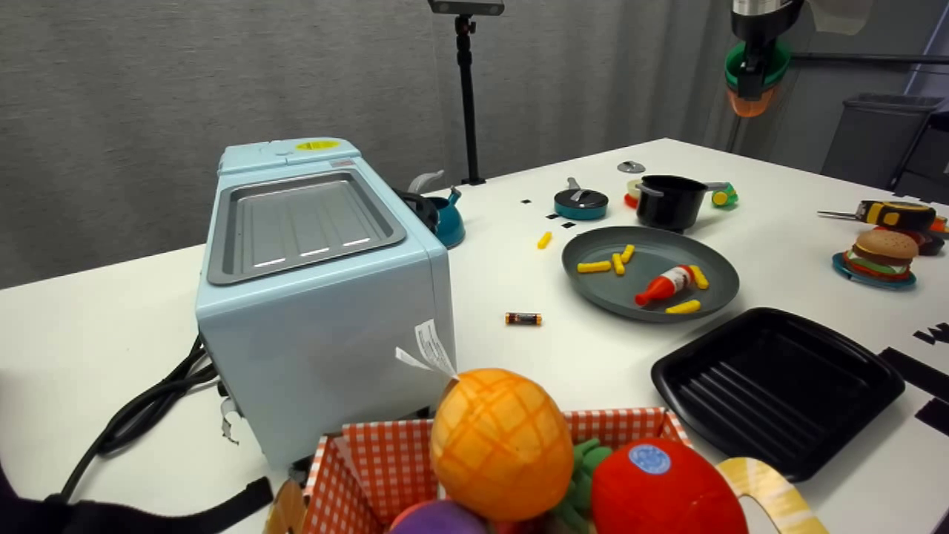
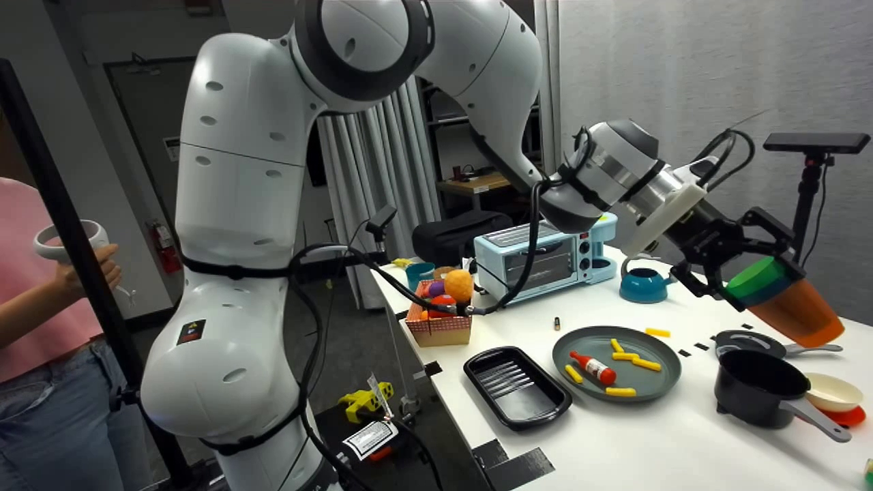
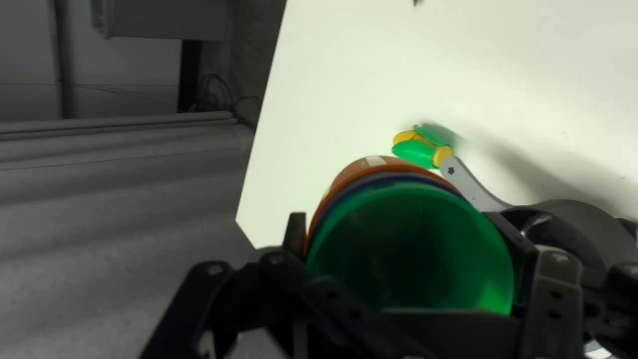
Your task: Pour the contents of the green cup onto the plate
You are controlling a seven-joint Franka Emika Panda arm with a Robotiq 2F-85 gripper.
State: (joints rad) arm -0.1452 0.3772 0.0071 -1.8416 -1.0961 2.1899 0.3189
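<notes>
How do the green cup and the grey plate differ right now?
The green cup is tilted, held in the gripper, off the table; the grey plate lies flat on it. The cup is narrow and deep, the plate wide and shallow. Several yellow pieces lie on the plate, while none show in the cup's dark inside. Both are round.

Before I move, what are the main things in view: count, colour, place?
Round shallow plate: one, dark grey, on white table
Elongated toy pieces: six visible, yellow, five on plate, one on table
Toy sauce bottle: one, red, on plate
Rectangular ridged tray: one, black, beside plate
Deep pot: one, black, near plate
Boxy oven: one, pale blue, on table
Checked basket: one, red and white, beside oven
Small tapered cup: one, green rim, orange base, held aloft
Jointed arm: one, white, reaching over table
Gripper: one, black, shut on cup
</notes>
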